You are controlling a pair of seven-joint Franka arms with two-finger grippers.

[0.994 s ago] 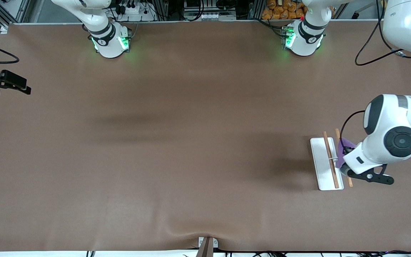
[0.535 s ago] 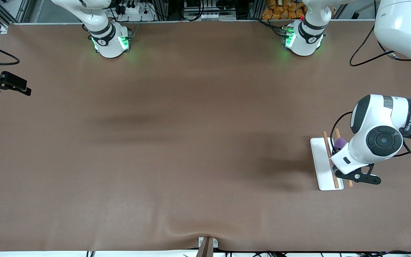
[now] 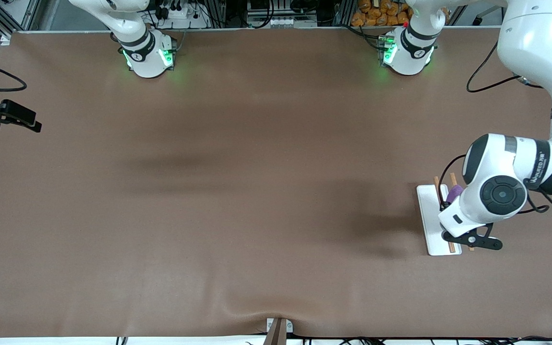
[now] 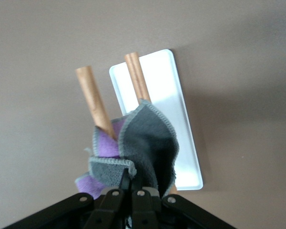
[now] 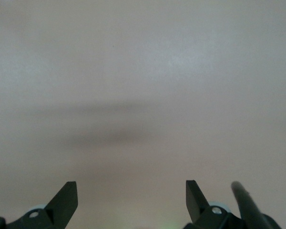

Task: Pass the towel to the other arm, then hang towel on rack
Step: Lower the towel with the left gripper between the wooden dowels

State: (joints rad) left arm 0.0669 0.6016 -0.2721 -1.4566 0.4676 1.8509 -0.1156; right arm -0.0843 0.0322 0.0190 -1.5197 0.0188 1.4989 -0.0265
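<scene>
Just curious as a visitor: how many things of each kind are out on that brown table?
Towel: 1, pinched in the left gripper above the rack.
Rack: 1, with 2 wooden rods.
Total: 2.

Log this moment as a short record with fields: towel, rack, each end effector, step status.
towel: purple and grey cloth, bunched, draped against the rack's wooden rods
rack: white base with two wooden rods, toward the left arm's end of the table
left end effector: shut on the towel, over the rack
right end effector: open, empty, over bare table; arm waits
step status: towel not yet released onto rack
</scene>
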